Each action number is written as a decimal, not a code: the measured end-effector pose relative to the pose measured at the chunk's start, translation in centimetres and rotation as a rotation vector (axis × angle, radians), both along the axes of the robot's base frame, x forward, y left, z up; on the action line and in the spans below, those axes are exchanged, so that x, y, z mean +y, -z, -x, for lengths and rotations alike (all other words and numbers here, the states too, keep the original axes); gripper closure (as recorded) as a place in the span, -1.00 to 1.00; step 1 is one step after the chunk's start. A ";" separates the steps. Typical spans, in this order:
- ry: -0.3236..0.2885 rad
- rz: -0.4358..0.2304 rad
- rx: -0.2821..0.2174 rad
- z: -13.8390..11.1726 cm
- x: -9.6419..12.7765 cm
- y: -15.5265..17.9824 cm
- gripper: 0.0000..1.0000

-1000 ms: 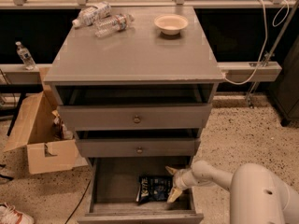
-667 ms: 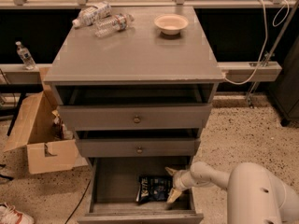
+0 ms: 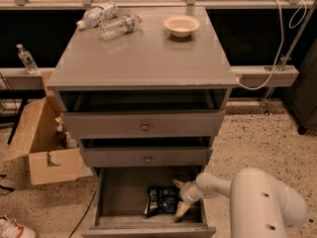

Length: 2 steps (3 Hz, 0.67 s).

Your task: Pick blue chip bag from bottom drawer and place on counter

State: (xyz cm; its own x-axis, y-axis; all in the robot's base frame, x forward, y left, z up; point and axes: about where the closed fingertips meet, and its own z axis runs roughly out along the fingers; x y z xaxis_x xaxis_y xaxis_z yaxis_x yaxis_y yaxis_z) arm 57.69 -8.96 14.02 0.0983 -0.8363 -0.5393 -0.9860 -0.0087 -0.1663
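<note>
1. The arm has shifted slightly since a second ago: claw (image 3: 179, 197) stays low inside bottom drawer (image 3: 119, 195), at the right edge of blue chip bag (image 3: 161, 201).
2. Claw fingers are spread, one behind that edge and one in front. Not pinching; can't tell if they touch it.
3. Bag lies flat on the drawer floor, front-right.
4. Likely very light, soft, crinkly, with slick film and crushable contents. Best hold looks like a gentle pinch on the right edge seam.
5. Tabletop (image 3: 143, 58) is the drop spot; bowl (image 3: 181, 25) and water bottles (image 3: 120, 25) sit at its far end.
</note>
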 end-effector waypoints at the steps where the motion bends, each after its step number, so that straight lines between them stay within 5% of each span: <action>1: -0.013 0.017 0.018 0.1 0.4 1.0 -0.49; 2: -0.020 0.025 0.030 0.3 0.5 1.6 0.01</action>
State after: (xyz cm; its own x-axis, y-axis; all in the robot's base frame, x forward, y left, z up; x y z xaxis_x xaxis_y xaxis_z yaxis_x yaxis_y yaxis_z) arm 57.38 -8.43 12.47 0.0990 -0.8474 -0.5216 -0.9902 -0.0320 -0.1360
